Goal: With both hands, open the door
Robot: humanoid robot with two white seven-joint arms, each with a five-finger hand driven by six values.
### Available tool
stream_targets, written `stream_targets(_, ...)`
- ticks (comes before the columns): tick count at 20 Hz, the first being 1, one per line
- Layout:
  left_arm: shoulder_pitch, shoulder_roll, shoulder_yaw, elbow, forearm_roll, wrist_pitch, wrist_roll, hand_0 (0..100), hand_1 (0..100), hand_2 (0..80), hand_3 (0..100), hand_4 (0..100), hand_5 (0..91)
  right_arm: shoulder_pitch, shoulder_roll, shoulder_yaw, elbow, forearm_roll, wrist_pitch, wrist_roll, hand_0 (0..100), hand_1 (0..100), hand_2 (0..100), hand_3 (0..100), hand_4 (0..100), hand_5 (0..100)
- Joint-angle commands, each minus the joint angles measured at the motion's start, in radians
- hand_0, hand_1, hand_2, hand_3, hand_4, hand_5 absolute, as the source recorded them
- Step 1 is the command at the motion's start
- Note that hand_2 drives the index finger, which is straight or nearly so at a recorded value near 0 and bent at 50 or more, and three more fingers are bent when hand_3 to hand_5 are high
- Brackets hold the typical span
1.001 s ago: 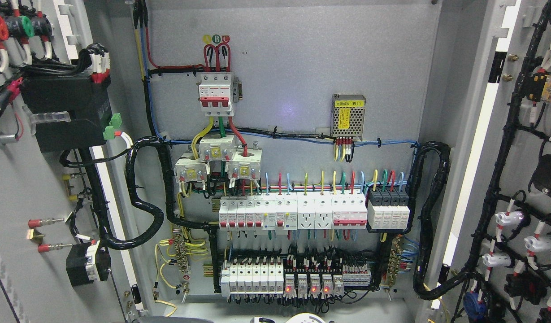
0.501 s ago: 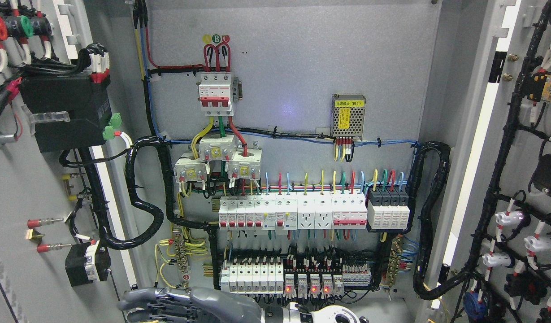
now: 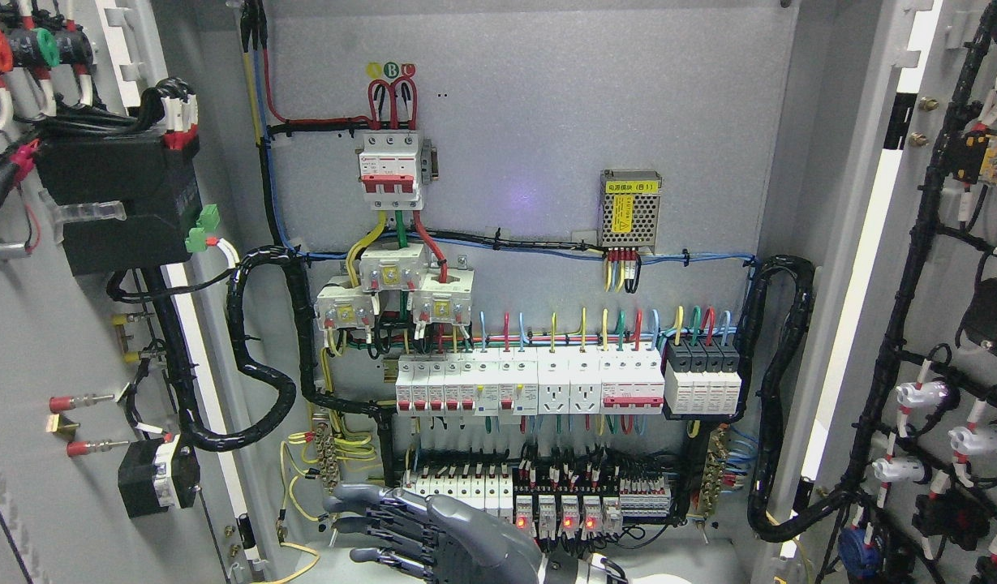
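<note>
Doors [image 3: 68, 341] wide (grey steel cabinet [image 3: 547, 105])

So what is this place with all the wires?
Probably the inside of an electrical control cabinet, with both doors swung open. You can see rows of white breakers, bundles of coloured wires and a small power supply box.

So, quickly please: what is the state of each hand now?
Right hand: open, fingers spread, holding nothing.
Left hand: not in view.
</note>
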Motion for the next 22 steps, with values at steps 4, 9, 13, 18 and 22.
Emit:
stream_targets(4, -0.103, -0.096, 0.036, -0.361, 0.0, -0.504, 0.005, 12, 56, 0.0, 0, 0, 0.0, 0.143, -0.037, -0.13, -0.162, 0.037, -0.073, -0.079, 6, 14, 0, 0, 0, 0)
stream_targets(9, -0.125, -0.128, 0.067, -0.408, 0.0, -0.626, 0.005, 12, 56, 0.0, 0, 0, 0.0, 0.229, -0.098, -0.13, -0.22, 0.039, -0.152, -0.137, 6, 14, 0, 0, 0, 0)
stream_targets(13, -0.125, -0.128, 0.128, -0.425, 0.002, -0.715, 0.005, 12, 56, 0.0, 0, 0, 0.0, 0.266, -0.135, -0.16, -0.259, 0.037, -0.217, -0.137, 6, 14, 0, 0, 0, 0)
stream_targets(18, -0.128, -0.128, 0.142, -0.444, 0.028, -0.732, 0.005, 12, 56, 0.0, 0, 0, 0.0, 0.348, -0.14, -0.228, -0.368, 0.039, -0.22, -0.139, 6, 14, 0, 0, 0, 0)
stream_targets(22, -0.128, -0.128, 0.184, -0.476, 0.043, -0.774, 0.007, 12, 56, 0.0, 0, 0, 0.0, 0.425, -0.143, -0.286, -0.417, 0.048, -0.235, -0.139, 6, 14, 0, 0, 0, 0)
